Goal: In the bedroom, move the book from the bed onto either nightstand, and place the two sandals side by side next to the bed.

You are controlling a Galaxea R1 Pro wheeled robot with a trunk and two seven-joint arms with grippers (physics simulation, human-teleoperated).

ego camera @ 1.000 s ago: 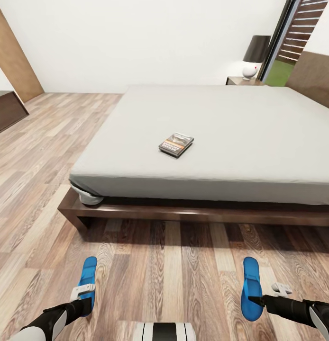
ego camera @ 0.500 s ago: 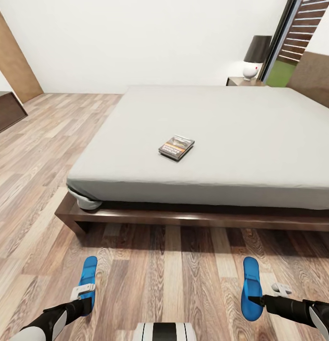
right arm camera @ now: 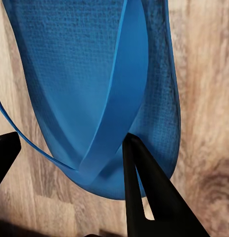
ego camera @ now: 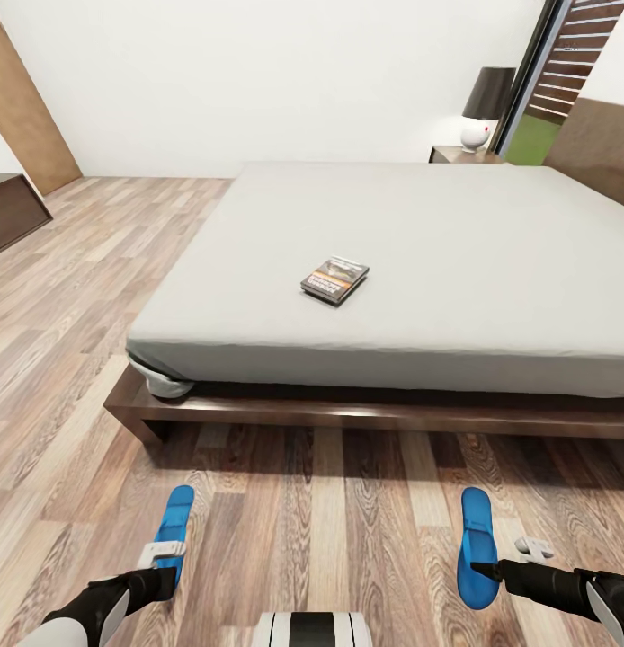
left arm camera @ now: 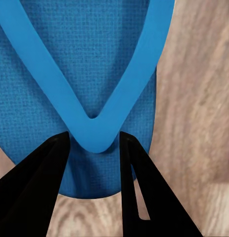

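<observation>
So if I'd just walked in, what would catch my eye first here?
Probably the two bright blue flip-flop sandals, one at the left end effector and one at the right end effector, held far apart above the brown wood-plank floor. Beyond them, the large bed with its light-grey mattress carries a small dark paperback book near its close edge.

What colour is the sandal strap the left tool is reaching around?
Bright blue, matching the sandal's sole; the strap shows best in the left wrist view.
</observation>
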